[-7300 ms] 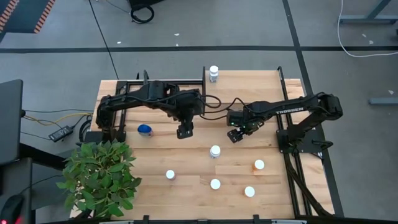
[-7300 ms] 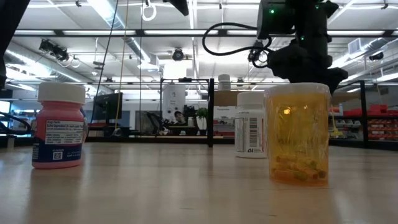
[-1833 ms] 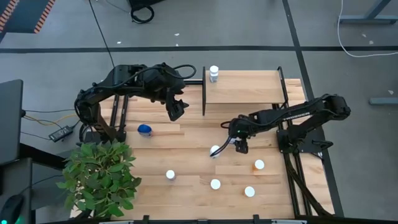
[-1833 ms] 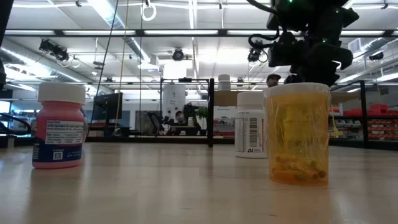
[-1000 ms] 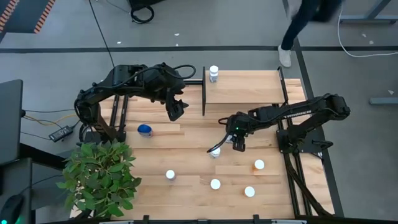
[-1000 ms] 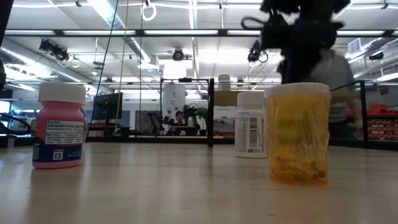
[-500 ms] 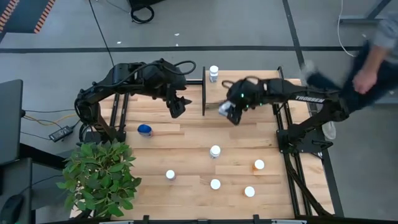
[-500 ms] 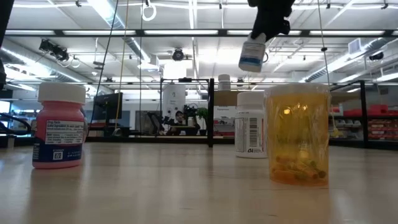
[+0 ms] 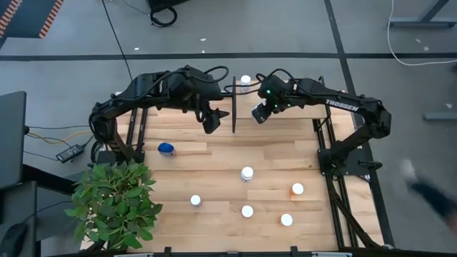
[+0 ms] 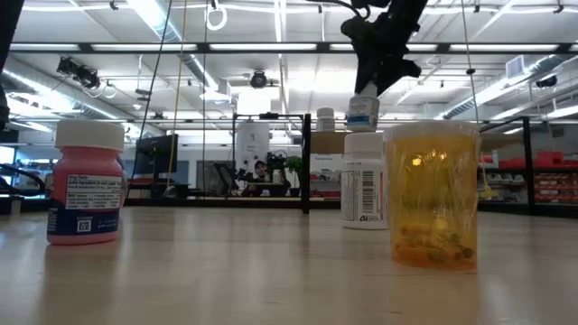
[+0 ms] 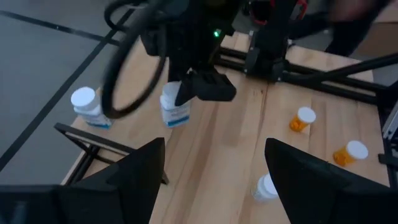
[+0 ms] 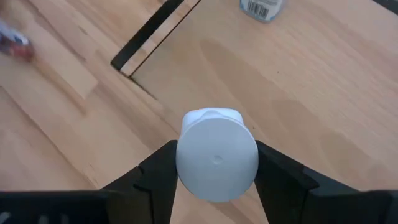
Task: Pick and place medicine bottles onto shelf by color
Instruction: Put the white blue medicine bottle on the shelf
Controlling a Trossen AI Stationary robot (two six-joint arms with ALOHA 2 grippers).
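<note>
Right gripper (image 12: 216, 163) fingers clamp a white bottle (image 12: 217, 155) by its cap, above the shelf (image 9: 285, 107) near its left rail; light, rigid, likely slick plastic. Left gripper (image 9: 210, 123) waits alongside, fingers spread, empty.

Grey floor (image 9: 71, 36) surrounds the table; ceiling strip lights (image 10: 181, 47) overhead.

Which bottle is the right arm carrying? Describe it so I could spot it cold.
Start at the shelf, the pale panel with black rails at the table's far edge. Over its left end, the right gripper holds a white bottle by its cap. Unlike the white bottle in the shelf corner, it hangs in the air.
</note>
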